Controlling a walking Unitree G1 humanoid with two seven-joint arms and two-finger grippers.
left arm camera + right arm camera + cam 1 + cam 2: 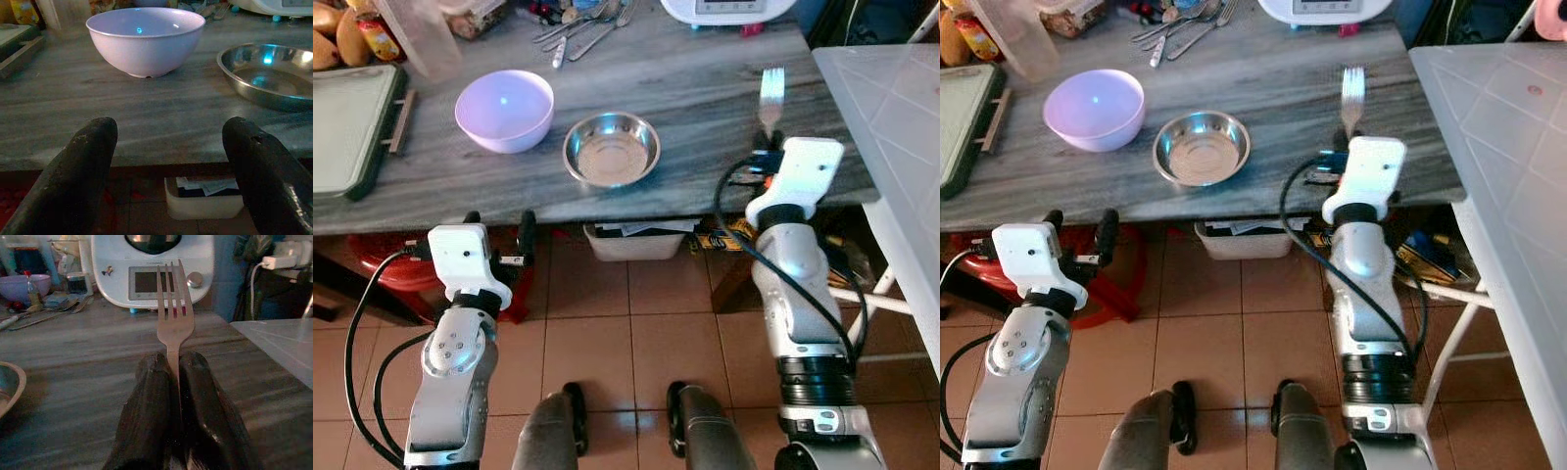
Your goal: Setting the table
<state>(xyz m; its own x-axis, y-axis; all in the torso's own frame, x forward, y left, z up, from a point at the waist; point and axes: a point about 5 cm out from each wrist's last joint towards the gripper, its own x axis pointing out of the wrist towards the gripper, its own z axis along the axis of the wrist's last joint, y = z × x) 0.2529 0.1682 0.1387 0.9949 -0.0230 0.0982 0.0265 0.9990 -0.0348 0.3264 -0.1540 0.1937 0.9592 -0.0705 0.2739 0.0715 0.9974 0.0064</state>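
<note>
I have the right gripper [168, 382] clamped on a fork [771, 96] by its handle, tines pointing away, held low over the grey table [705, 88] to the right of the steel bowl [611, 148] so it can be laid beside it. The left gripper [497, 227] waits open at the table's near edge, facing the pink bowl [145, 39].

grey streaky wood-grain table [705, 88], terracotta tile floor [636, 333] underneath, white table [901, 108] butted up on the right, red stool [382, 264] tucked under
</note>
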